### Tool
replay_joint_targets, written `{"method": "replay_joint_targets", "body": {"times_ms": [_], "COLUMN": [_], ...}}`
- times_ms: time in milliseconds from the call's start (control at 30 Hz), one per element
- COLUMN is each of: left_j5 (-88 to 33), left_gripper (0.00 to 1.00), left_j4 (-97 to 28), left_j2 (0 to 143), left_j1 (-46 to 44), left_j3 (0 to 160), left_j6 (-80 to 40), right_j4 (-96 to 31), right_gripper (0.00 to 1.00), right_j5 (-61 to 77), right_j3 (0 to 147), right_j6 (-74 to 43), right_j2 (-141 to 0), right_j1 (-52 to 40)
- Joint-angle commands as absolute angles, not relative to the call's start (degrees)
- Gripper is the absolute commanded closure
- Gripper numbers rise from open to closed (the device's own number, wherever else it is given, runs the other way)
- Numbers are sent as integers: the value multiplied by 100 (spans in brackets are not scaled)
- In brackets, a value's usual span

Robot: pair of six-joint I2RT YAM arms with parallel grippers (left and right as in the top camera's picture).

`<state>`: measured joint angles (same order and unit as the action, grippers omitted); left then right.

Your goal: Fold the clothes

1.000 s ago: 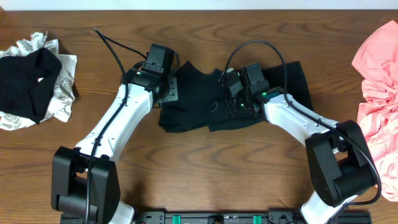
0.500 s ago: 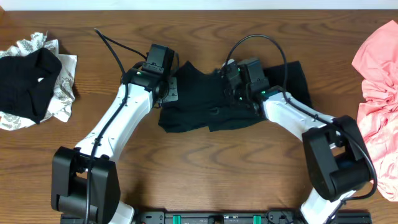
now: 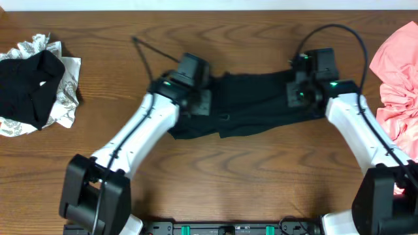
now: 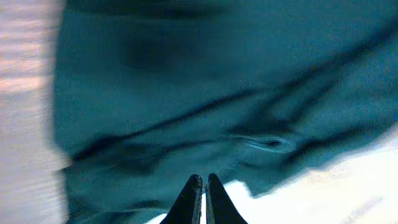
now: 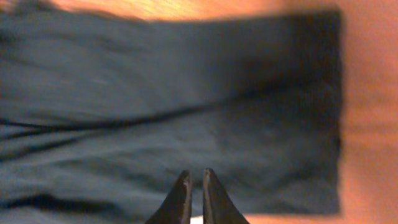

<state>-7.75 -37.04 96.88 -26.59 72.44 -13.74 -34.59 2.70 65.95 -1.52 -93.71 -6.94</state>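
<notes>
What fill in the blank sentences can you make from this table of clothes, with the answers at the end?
The spread garment at the middle of the table is ___ in colour. The crumpled garment at the right edge is ___ in colour. At the left edge, the patterned cloth lies ___ a bunched black garment. The table is made of ___.
Missing words: black; pink; under; wood.

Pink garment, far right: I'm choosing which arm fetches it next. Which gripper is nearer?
Right. The right gripper sits over the right end of the black garment, just left of the pink garment; the left gripper is over its left end, farther away.
</notes>
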Motion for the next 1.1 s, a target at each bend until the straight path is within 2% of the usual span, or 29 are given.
{"method": "replay_joint_targets", "body": {"times_ms": [0,67,167,467,633,833,1067], "left_j5": [-711,-257,93,89,71,71,158], "left_gripper": [92,83,62,43,39,39,39], "left_j4": [-3586,-3505,-3393,-3201,-3015,-2783,-2655], "left_j2": [9721,9743,9859,10471,10637,10665,10820], "left_j1": [-3197,-3406,-3612,-3852,-3981,-4189,-4219], "left_j3": [7234,7234,7234,7234,7234,7234,7234], "left_j6": [-864,-858,-854,-851,-257,259,290], "right_j4": [-3632,-3675,-3684,-3671,-3667,-3669,-3660], "right_gripper": [89,87,85,85,85,86,86], "right_j5": [25,23,23,21,23,23,23], "right_j3": [6630,6630,6626,6532,6512,6501,6501], "right_j6": [-235,-235,-233,-231,-233,-233,-231], "right_j2": [-9369,-9369,-9386,-9474,-9594,-9736,-9751], "right_j1": [-340,-226,-148,-145,-145,-145,-145]}}
